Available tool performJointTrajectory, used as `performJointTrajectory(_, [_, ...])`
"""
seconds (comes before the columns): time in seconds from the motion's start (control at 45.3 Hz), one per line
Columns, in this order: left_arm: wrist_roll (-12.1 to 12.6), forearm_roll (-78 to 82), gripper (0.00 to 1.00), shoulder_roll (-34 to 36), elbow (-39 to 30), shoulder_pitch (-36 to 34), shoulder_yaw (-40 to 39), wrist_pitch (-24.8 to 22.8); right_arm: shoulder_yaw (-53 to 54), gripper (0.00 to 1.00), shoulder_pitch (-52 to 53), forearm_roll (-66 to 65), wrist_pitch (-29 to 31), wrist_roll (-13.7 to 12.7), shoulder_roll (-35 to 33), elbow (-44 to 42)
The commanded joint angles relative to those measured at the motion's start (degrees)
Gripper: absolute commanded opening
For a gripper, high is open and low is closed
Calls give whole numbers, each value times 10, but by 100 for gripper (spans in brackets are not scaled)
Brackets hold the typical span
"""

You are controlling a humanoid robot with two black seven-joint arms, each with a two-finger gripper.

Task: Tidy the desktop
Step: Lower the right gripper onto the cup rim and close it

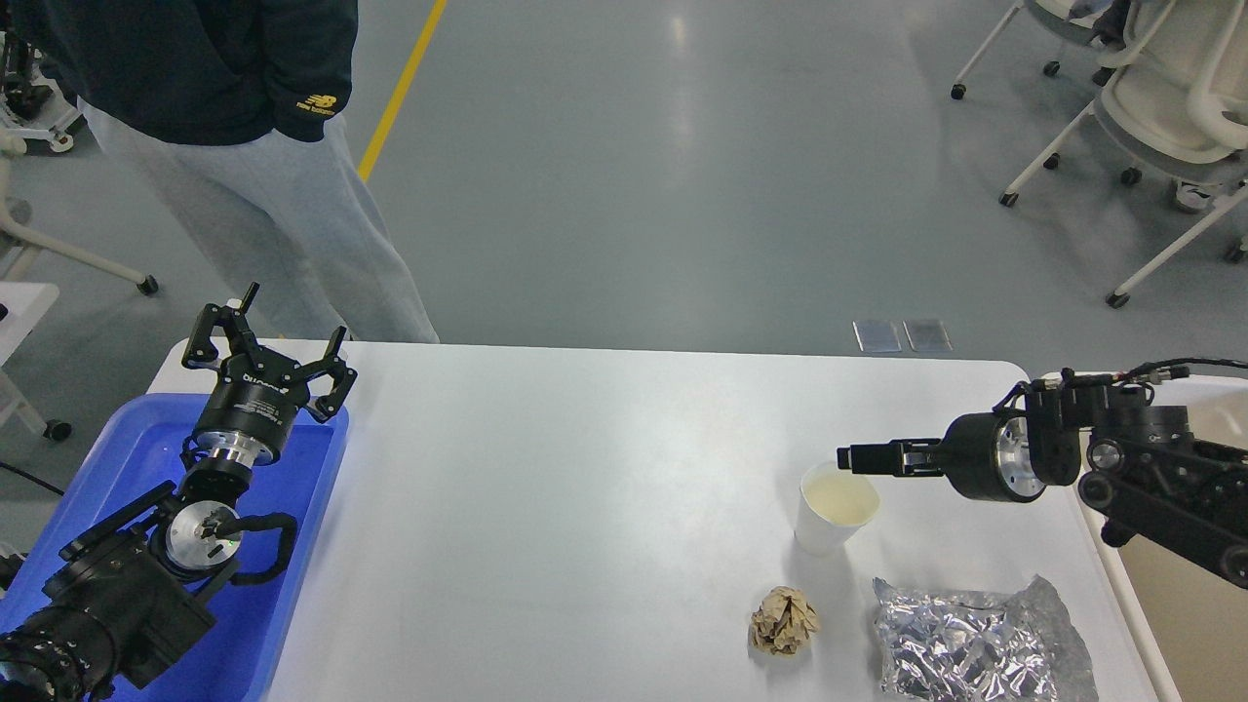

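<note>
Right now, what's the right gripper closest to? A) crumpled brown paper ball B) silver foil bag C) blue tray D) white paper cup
D: the right gripper has its fingers above the rim of the white paper cup, while the crumpled paper ball and silver foil bag lie nearer the front edge of the desktop, and the blue tray sits at the far left.

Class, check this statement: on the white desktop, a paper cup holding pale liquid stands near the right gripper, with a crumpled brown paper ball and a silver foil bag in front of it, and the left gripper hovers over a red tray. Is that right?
Not quite: the head view shows the tray under the left gripper is blue, not red. The rest stands: the paper cup holds pale liquid near the right gripper, with the paper ball and foil bag in front of it on the desktop.
</note>
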Motion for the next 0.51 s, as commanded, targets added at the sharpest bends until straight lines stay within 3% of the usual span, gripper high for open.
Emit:
performJointTrajectory(0.0, [0, 0, 100, 0, 0, 0, 0, 0, -46, 99, 15, -22, -2, -3, 24, -31])
performJointTrajectory(0.331, [0, 0, 100, 0, 0, 0, 0, 0, -70, 98, 16, -29, -3, -4, 58, -82])
performJointTrajectory(0.486, [0, 0, 100, 0, 0, 0, 0, 0, -74, 84, 13, -31, -4, -2, 61, -93])
